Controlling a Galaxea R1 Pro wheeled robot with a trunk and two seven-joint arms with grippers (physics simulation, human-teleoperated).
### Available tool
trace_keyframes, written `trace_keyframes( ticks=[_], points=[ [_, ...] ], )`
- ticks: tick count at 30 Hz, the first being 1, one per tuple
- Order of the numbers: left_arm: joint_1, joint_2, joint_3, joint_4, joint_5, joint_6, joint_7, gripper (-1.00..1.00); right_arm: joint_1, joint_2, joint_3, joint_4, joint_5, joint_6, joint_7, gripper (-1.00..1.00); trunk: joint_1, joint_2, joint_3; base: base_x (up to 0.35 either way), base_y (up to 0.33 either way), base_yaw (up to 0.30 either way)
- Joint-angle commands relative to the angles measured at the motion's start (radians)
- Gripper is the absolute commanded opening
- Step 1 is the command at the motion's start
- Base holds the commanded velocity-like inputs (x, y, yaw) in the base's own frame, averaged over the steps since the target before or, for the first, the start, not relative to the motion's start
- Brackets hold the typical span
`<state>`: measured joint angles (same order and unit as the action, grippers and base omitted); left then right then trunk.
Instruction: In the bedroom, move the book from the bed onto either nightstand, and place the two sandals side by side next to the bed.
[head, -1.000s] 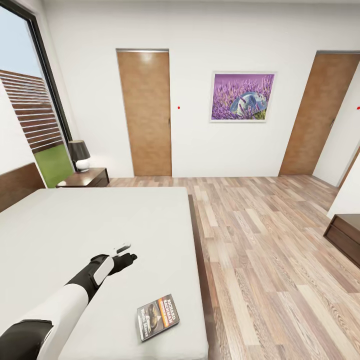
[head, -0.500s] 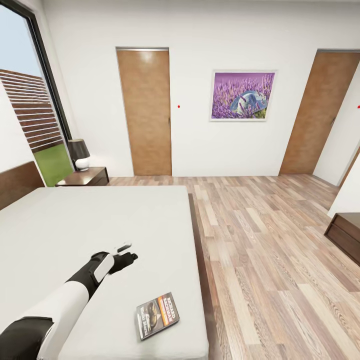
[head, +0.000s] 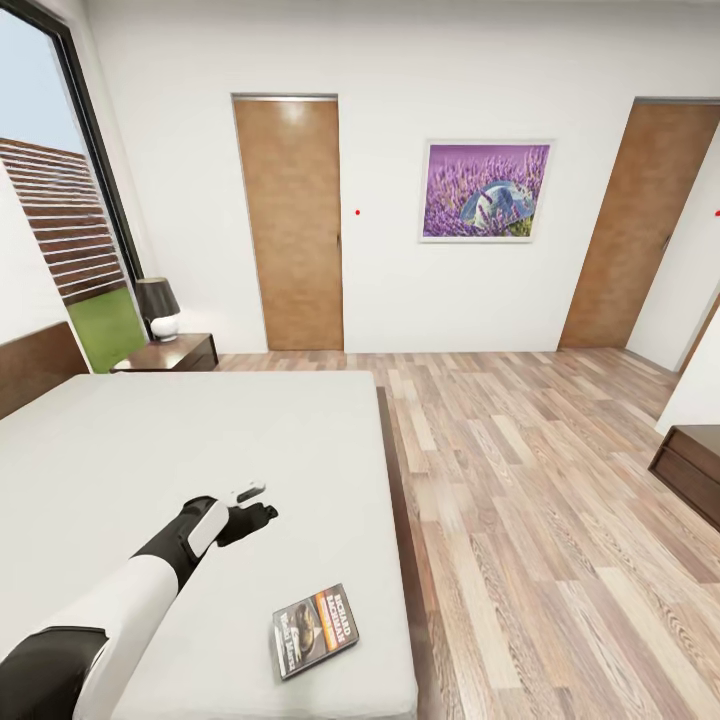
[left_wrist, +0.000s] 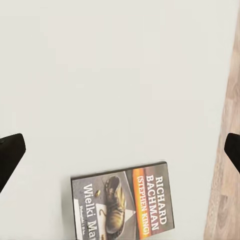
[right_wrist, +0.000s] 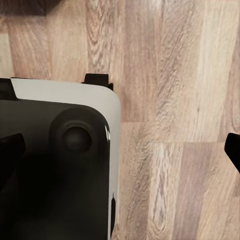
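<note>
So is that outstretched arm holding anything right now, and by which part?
Nothing is held. The left gripper hovers open above the bed, fingers spread wide. The book lies untouched on the mattress, nearer the robot than the gripper.

Left arm (head: 120, 610): white forearm shell, glossy black elbow joint, black wrist with a white panel along its side. Left gripper (head: 258, 505): one white part above black fingers. Black fingertips (left_wrist: 9, 155) with blunt angled ends. Glossy black base (right_wrist: 55, 175) with white rim, rounded corner, round knob.
</note>
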<state>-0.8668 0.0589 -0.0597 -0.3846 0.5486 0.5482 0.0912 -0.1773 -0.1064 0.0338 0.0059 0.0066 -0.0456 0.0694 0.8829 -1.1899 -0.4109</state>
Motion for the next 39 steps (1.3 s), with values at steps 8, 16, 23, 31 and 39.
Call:
trace_keyframes(
  ticks=[8, 16, 23, 31, 39],
  points=[
    [-0.001, 0.003, -0.006, -0.059, 0.012, 0.093, 0.009, 1.00, -0.001, 0.000, 0.003, 0.001, 0.001, -0.003, 0.003, 1.00, 0.019, -0.036, -0.017, 0.000, 0.000, 0.000],
    [0.000, 0.007, -0.004, -0.121, 0.011, 0.128, 0.011, 1.00, -0.001, 0.000, 0.003, 0.002, 0.001, -0.003, 0.003, 1.00, 0.019, -0.036, -0.017, 0.000, 0.000, 0.000],
    [0.000, 0.009, -0.003, -0.131, 0.008, 0.135, 0.014, 1.00, -0.001, 0.001, 0.003, 0.002, 0.001, -0.003, 0.003, 1.00, 0.046, -0.085, -0.039, 0.000, 0.000, 0.000],
    [-0.001, 0.010, -0.003, -0.134, 0.006, 0.139, 0.023, 1.00, -0.001, 0.001, 0.003, 0.002, 0.001, -0.003, 0.003, 1.00, 0.061, -0.113, -0.051, 0.000, 0.000, 0.000],
    [-0.001, 0.013, -0.004, -0.134, 0.004, 0.139, 0.028, 1.00, -0.001, 0.001, 0.004, 0.002, 0.001, -0.003, 0.003, 1.00, 0.061, -0.113, -0.051, 0.000, 0.000, 0.000]
  ],
)
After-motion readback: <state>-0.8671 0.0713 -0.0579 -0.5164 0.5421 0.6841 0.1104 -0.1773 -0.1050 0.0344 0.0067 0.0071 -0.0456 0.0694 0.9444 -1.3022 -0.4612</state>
